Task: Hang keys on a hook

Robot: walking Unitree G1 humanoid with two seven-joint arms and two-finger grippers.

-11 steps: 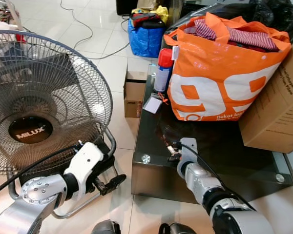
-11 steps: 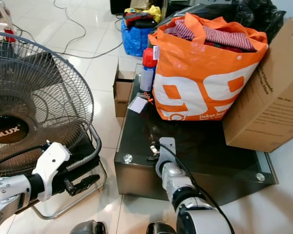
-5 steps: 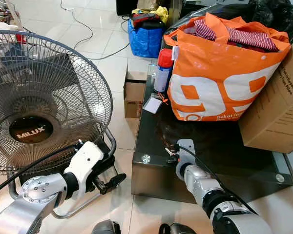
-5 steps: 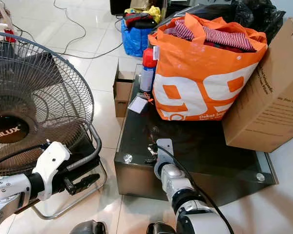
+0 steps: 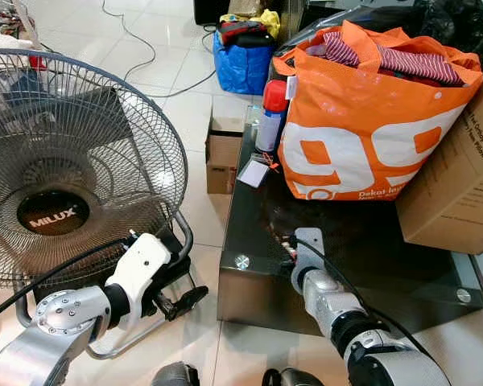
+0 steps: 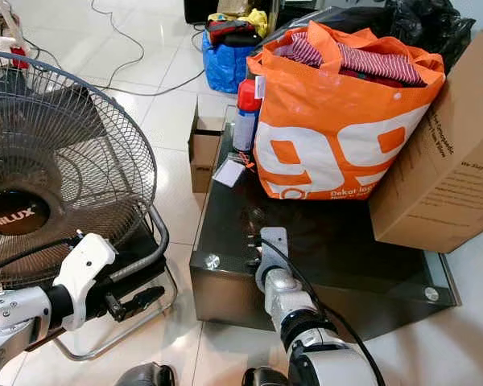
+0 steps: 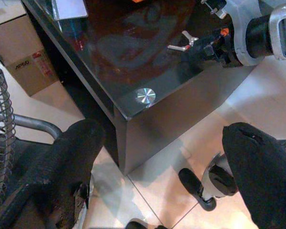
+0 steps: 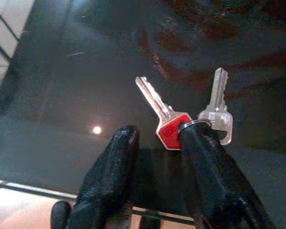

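At the left we note a round wire-grille floor fan [image 5: 72, 161] badged "MILUX". The left gripper [image 5: 179, 301] hangs beside its base, fingers spread apart. A low black glass-topped table [image 5: 402, 265] on white floor tiles carries a red-capped spray can [image 5: 270, 112], an orange carrier bag [image 5: 370, 121] printed with large white numerals, and a brown cardboard box [image 5: 459, 177]. Near the table's front left corner, the right gripper [image 8: 157, 143] has one finger through the ring of two silver keys [image 8: 181, 117], one red-headed; its fingers stand apart.
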